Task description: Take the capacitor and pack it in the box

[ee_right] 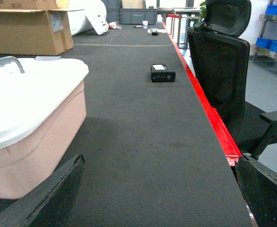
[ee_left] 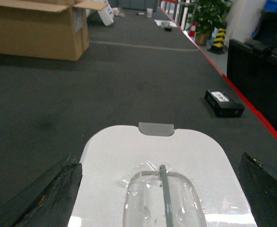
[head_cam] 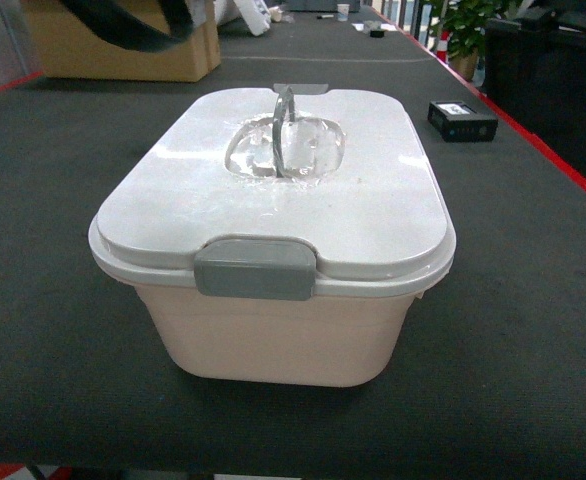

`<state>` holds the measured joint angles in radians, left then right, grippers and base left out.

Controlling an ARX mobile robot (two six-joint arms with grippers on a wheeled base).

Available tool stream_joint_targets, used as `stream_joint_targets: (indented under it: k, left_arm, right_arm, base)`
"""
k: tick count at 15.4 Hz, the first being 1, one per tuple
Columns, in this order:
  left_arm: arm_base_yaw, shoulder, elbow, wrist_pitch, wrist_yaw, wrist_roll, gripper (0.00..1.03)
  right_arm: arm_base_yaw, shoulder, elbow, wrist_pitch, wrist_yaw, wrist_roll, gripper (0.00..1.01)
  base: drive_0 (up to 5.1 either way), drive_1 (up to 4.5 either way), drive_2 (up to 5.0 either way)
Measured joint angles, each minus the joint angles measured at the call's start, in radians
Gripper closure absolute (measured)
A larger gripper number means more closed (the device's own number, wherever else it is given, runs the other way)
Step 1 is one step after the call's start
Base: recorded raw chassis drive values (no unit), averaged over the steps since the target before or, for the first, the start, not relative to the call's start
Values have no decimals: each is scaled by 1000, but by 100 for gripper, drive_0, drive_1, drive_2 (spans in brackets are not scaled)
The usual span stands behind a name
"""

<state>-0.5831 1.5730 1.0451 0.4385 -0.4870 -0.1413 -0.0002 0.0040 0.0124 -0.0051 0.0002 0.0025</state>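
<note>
The pale pink box (head_cam: 273, 345) stands in the middle of the dark table, its white lid (head_cam: 373, 220) on and the grey front latch (head_cam: 253, 268) down. Its grey handle (head_cam: 283, 115) stands upright over a taped clear recess. A small black rectangular capacitor (head_cam: 462, 121) lies on the table to the back right of the box, also in the left wrist view (ee_left: 223, 103) and the right wrist view (ee_right: 162, 73). My left gripper (ee_left: 160, 163) hovers open over the lid (ee_left: 115, 161). My right gripper (ee_right: 160, 160) is open over bare table right of the box (ee_right: 39, 137). Neither gripper shows in the head view.
A brown cardboard carton (head_cam: 123, 50) sits at the back left of the table. The table's red edge (ee_right: 214, 118) runs along the right, with a black office chair (ee_right: 223, 56) just beyond it. A potted plant (head_cam: 468, 30) stands far back right.
</note>
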Motion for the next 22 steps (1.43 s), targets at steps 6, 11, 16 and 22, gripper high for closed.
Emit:
stream_joint_targets:
  k: [6,11,16,22]
  left_arm:
    - [73,-406,-416,102,-91,66,5]
    - [77,-426,-452,99,-95,62,5]
    - [259,-642,-710,154,151,124,57]
    - [433,-895,-917,101,334,125,101]
  right_arm:
    - [0,0,0,0,0,0,3]
    - [0,0,0,0,0,0,3]
    - [0,0,0,0,0,0,3]
    - [0,0,0,0,0,0,3]
  base:
    - [0,0,0]
    - [0,0,0]
    - [0,0,0]
    - [0,0,0]
